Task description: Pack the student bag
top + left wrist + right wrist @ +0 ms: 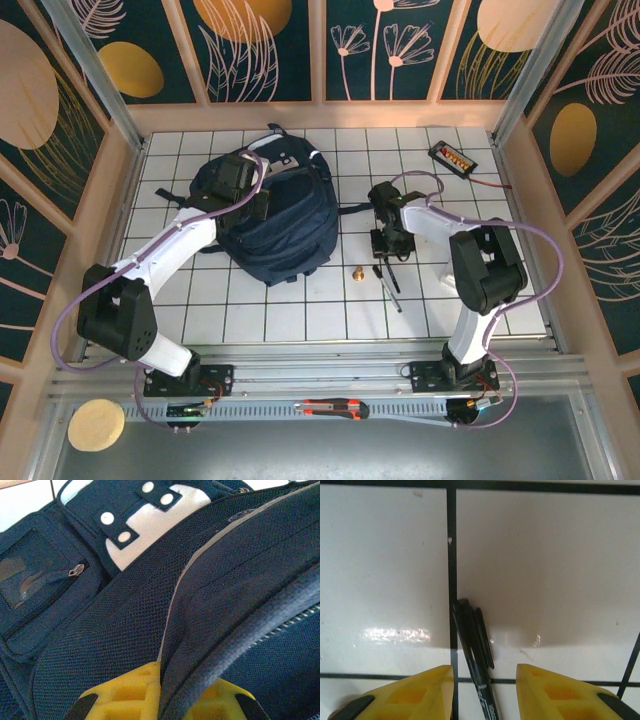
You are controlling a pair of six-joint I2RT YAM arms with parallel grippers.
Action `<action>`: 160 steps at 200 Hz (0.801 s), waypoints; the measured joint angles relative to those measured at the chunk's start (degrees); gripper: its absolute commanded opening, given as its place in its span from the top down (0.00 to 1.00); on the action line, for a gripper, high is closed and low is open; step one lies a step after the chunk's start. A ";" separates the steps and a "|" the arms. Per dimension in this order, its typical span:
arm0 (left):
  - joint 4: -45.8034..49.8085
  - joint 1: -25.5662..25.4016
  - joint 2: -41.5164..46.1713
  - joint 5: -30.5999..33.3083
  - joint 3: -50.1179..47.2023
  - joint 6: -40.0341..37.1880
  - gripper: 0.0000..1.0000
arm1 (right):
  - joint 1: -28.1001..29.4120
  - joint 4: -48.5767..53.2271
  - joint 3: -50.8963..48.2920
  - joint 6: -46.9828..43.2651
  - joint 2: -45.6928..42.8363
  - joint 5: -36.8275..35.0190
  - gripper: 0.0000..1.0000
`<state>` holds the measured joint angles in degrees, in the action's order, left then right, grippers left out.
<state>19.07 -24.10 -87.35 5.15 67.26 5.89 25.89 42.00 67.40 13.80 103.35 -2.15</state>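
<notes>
The student bag (285, 225), a dark navy backpack, lies on the white tiled table left of centre. My left gripper (256, 203) is down at its upper left part. In the left wrist view the yellow fingers (127, 697) are shut on a folded edge of the bag's navy fabric (200, 645), with mesh and a zip pocket (45, 600) beyond. A black pen (390, 288) lies to the right of the bag. My right gripper (388, 245) hovers low over its far end. The jaws stand open on either side of the pen (472, 630), with gaps on both sides.
A small brass piece (356, 272) sits between bag and pen. A black device with an orange label (452, 156) lies at the back right. A bag strap (175, 197) trails left. A box cutter (335, 408) and a round wooden disc (96, 424) rest near the front rail.
</notes>
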 measured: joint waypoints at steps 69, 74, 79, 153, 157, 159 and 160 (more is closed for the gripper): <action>0.00 0.11 0.00 -0.22 0.00 0.00 1.00 | 0.00 -0.20 0.90 -1.46 3.26 -1.27 0.70; 0.00 0.11 0.00 -0.24 0.00 0.00 1.00 | 0.00 -0.20 0.90 -1.49 3.43 -1.27 0.71; -0.02 0.11 0.00 -0.24 0.00 0.00 1.00 | 0.00 -0.22 1.03 -1.55 3.56 -1.27 0.72; -0.07 0.11 0.00 -0.46 -0.04 0.02 1.00 | 0.04 -0.22 1.70 -2.62 3.80 -1.68 0.83; -0.17 0.11 0.00 -0.48 -0.11 0.02 1.00 | 0.04 -0.22 1.75 -2.62 3.80 -1.77 0.84; -0.22 0.11 0.00 -0.48 -0.13 0.02 1.00 | 0.04 -0.22 1.77 -2.62 3.80 -1.81 0.84; -0.24 0.11 0.00 -0.50 -0.13 0.04 1.00 | 0.04 -0.22 1.77 -2.62 3.80 -1.81 0.84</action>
<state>18.83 -23.99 -87.35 4.64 67.13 5.93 25.93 41.78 69.17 11.18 107.15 -3.97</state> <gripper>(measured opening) 0.086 0.172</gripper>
